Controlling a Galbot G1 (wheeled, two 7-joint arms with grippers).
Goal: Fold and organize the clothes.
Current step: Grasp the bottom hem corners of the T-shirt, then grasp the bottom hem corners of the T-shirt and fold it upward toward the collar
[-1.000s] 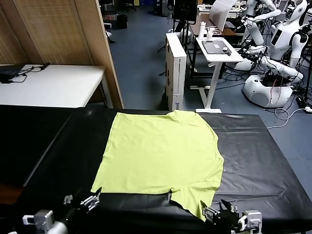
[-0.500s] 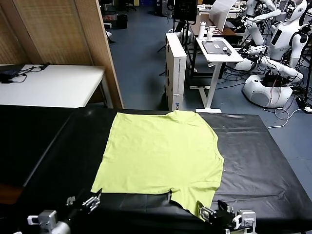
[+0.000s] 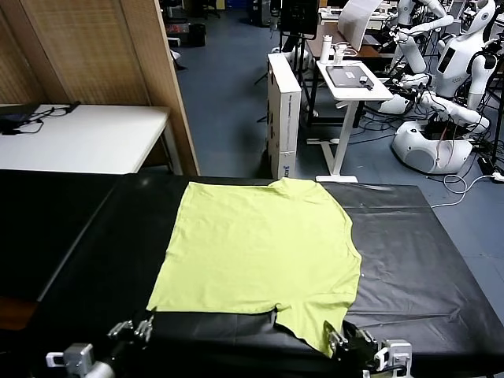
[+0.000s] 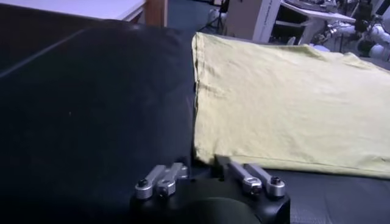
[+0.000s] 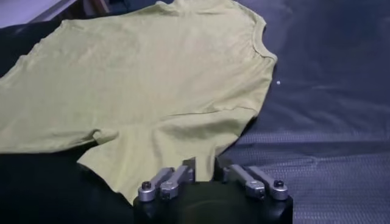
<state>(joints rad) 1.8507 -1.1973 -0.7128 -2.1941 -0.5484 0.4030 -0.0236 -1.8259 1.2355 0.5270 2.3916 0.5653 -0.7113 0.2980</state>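
Left end effector [image 3: 142, 329] sits at the near left corner of the T-shirt [image 3: 260, 252], low on the black counter [image 3: 409, 268]. Its fingers are closed together right at the shirt's corner hem; in the left wrist view the end effector [image 4: 204, 170] meets the fabric edge [image 4: 286, 97], and the tips look pinched on that corner, though the contact itself is mostly hidden by the effector body.

Right end effector [image 3: 346, 342] is at the near right, on the tip of the shirt's near sleeve. Fingers closed; in the right wrist view the end effector [image 5: 204, 167] has the sleeve edge [image 5: 152, 109] running in between the tips, so it looks clamped on the sleeve.

The T-shirt is lime yellow-green, spread flat, plain side up, in the middle of the counter, collar toward the right, one sleeve visible at the near right.

Beyond the counter: a white table [image 3: 87, 138] far left, a wooden panel [image 3: 94, 55], a white standing desk [image 3: 350, 83], white humanoid robots [image 3: 449, 71] far right.
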